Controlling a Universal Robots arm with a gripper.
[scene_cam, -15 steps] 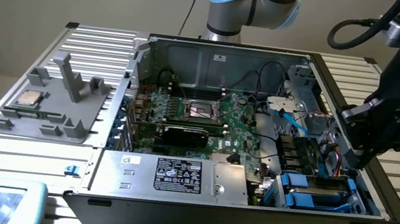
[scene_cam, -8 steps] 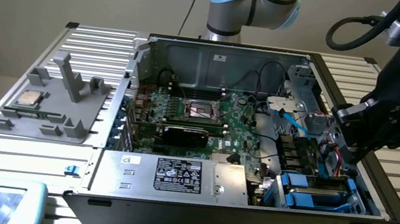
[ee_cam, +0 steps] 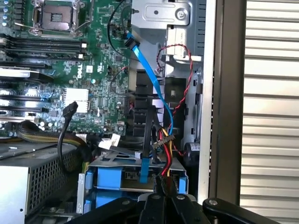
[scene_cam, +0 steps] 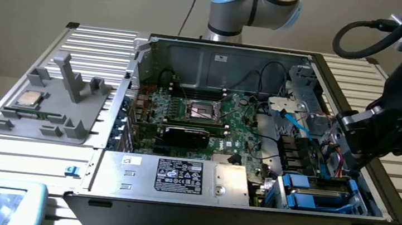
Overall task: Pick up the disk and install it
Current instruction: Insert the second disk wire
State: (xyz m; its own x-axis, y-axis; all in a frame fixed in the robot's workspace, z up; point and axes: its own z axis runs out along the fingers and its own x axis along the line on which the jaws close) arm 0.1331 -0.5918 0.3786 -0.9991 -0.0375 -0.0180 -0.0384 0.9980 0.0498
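Ribbed metal surface (scene_cam: 100,43), open black computer case (scene_cam: 392,214) resting on it, grey plastic holder (scene_cam: 51,111) toward the exterior view's left, small blue clip (scene_cam: 71,170) near the case's front corner

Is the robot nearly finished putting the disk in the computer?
Nearly, it looks like. Done: the disk, with its blue edging, sits in the bay in the corner of the computer case, and the grey holder outside has no disk on it. In hand: nothing, the claw is shut just above the bay. Left: I can't tell whether the disk is pushed fully home.
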